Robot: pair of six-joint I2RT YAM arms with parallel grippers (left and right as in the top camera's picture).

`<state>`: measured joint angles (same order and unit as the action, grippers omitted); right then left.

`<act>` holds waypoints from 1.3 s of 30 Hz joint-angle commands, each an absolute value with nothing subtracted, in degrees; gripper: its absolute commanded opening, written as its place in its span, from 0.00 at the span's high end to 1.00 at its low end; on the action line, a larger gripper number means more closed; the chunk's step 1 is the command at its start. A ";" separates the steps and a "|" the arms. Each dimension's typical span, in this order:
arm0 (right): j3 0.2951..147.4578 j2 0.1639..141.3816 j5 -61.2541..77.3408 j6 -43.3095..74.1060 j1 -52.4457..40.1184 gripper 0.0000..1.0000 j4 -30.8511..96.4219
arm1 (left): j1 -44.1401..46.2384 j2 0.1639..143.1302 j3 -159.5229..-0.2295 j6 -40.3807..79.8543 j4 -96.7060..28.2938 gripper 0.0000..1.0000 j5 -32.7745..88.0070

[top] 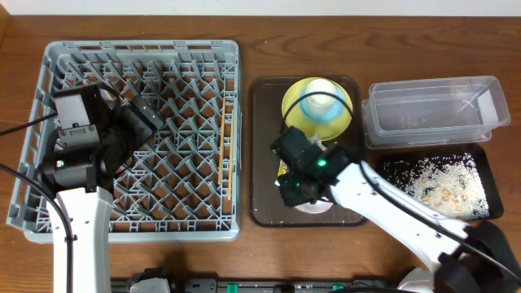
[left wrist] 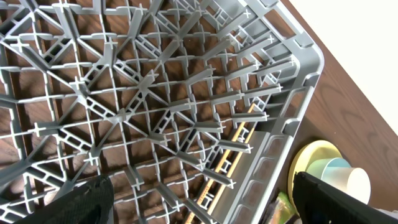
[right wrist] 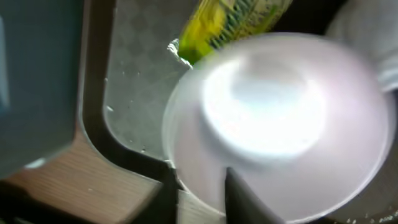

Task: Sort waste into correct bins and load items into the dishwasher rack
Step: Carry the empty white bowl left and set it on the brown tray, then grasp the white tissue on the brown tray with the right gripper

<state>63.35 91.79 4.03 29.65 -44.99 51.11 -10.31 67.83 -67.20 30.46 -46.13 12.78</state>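
Left claw [left wrist: 202, 200] gapes over rack [left wrist: 149, 93]; right claw [right wrist: 205, 196] (blurred) at white bowl [right wrist: 273, 112], grip unclear.

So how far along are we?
Done: chopsticks lie in the rack; rice scraps sit in the black tray. In hand: right gripper is at the white bowl, grip unclear. Still to do: wrapper, yellow plate, blue bowl and cup, all on the brown tray.

Left gripper [left wrist: 205, 196] spread wide, right gripper [top: 299, 189] (blurred) angled down
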 commanded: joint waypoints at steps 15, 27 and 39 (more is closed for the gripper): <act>68.40 86.19 -3.40 26.50 -31.55 0.27 54.83 | -10.55 68.10 -67.94 30.74 -46.26 0.07 12.84; 61.23 92.51 -3.22 26.48 -26.92 0.28 45.50 | -10.55 68.12 -67.94 30.74 -46.26 0.07 12.86; 56.34 101.30 -5.76 26.50 -26.92 0.43 30.13 | -10.55 68.10 -67.94 30.74 -46.26 0.07 12.84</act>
<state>56.58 100.07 -4.64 26.37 -27.22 30.94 -10.31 67.83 -67.20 30.46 -46.13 12.78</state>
